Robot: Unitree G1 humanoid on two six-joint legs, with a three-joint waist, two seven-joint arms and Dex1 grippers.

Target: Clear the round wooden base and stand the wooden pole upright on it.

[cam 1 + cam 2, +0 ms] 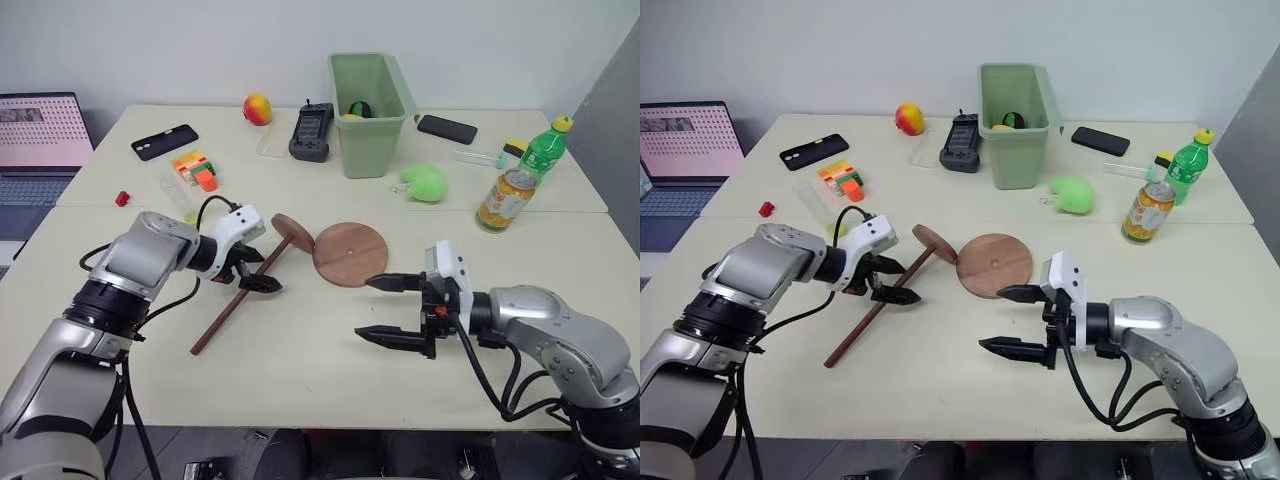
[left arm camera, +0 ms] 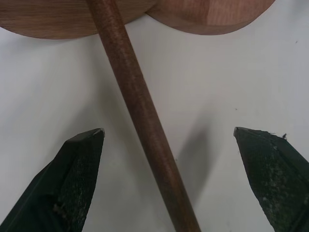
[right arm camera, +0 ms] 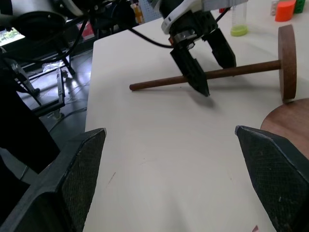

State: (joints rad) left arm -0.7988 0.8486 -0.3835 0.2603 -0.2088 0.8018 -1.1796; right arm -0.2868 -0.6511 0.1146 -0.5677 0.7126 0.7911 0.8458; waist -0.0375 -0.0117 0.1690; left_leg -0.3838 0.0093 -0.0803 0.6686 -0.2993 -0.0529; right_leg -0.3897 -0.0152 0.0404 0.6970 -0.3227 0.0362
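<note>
The round wooden base point(image 1: 350, 253) lies flat mid-table with nothing on it. The wooden pole point(image 1: 232, 307) lies on the table to its left. Its small end disc point(image 1: 292, 233) stands on edge right beside the base's rim. My left gripper point(image 1: 262, 272) is open and straddles the pole partway along. In the left wrist view the pole point(image 2: 145, 121) runs between the two fingers point(image 2: 77, 179) without touching either. My right gripper point(image 1: 363, 308) is open and holds nothing. It points left, just in front of the base. The right wrist view shows the left gripper point(image 3: 207, 58) over the pole point(image 3: 241, 70).
A green bin point(image 1: 370, 110) stands at the back centre, with a green fluffy toy point(image 1: 425, 183), a can point(image 1: 500, 200) and a green bottle point(image 1: 540, 150) to its right. A phone, a black remote point(image 1: 312, 130), an apple point(image 1: 257, 108), coloured blocks point(image 1: 195, 170) and a laptop point(image 1: 40, 135) lie further back and left.
</note>
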